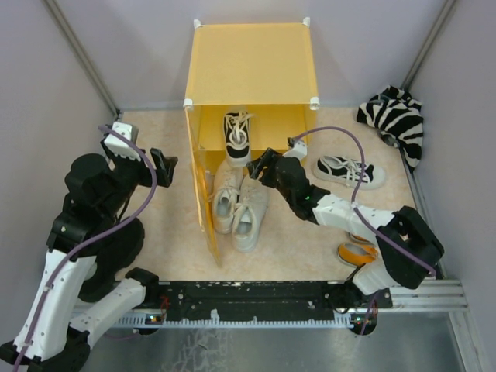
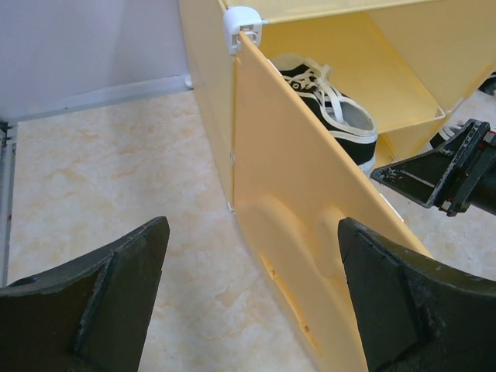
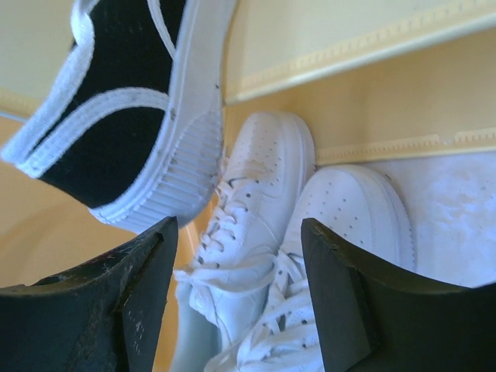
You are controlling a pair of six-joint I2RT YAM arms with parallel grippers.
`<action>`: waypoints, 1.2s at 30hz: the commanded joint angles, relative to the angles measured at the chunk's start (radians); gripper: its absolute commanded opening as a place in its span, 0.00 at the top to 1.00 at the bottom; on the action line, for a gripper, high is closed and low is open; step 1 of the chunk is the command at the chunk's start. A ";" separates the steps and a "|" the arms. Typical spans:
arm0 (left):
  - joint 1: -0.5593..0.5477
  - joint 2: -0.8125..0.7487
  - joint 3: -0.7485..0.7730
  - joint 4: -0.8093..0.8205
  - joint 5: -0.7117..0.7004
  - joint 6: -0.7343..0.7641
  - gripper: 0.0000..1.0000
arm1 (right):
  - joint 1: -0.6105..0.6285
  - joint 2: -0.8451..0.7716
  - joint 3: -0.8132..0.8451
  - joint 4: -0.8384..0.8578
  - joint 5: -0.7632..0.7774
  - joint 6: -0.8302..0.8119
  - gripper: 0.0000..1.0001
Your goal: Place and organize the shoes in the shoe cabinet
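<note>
The yellow-orange shoe cabinet point(image 1: 252, 66) stands at the back, its door point(image 1: 203, 209) swung open toward me. One black sneaker point(image 1: 237, 128) lies on the inner shelf, heel outward. The off-white pair point(image 1: 236, 203) lies on the floor at the opening, toes inward. The second black sneaker point(image 1: 349, 170) lies to the right. An orange sneaker point(image 1: 356, 252) shows partly under my right arm. My right gripper point(image 1: 260, 167) is open and empty, just right of the off-white pair point(image 3: 256, 209) and below the shelf sneaker point(image 3: 116, 116). My left gripper point(image 1: 164, 167) is open and empty, left of the door point(image 2: 310, 201).
A zebra-striped fabric bundle point(image 1: 395, 120) lies at the back right corner. Grey walls close in both sides. The open door splits the floor between my arms. The right gripper's fingers point(image 2: 442, 174) show past the door's edge in the left wrist view.
</note>
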 commanded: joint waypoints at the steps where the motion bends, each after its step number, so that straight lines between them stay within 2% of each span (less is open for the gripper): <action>1: -0.004 -0.013 0.038 0.009 -0.044 0.022 0.04 | 0.008 0.029 0.006 0.215 0.068 0.019 0.35; 5: -0.003 -0.006 0.035 0.010 -0.043 0.026 0.04 | 0.008 0.084 0.052 0.277 0.026 0.002 0.37; 18: -0.004 -0.014 0.020 0.009 -0.064 0.045 0.04 | 0.011 0.312 0.311 0.248 -0.095 0.001 0.41; 24: -0.004 -0.020 0.070 0.034 -0.031 0.017 0.04 | 0.046 0.243 0.264 0.220 -0.042 -0.024 0.41; 29: -0.004 -0.021 0.095 0.109 0.114 -0.050 0.03 | 0.068 0.141 0.205 0.220 0.005 -0.052 0.40; 36: -0.003 0.043 0.089 0.166 0.287 -0.141 0.04 | 0.068 0.102 0.201 0.210 0.056 -0.118 0.40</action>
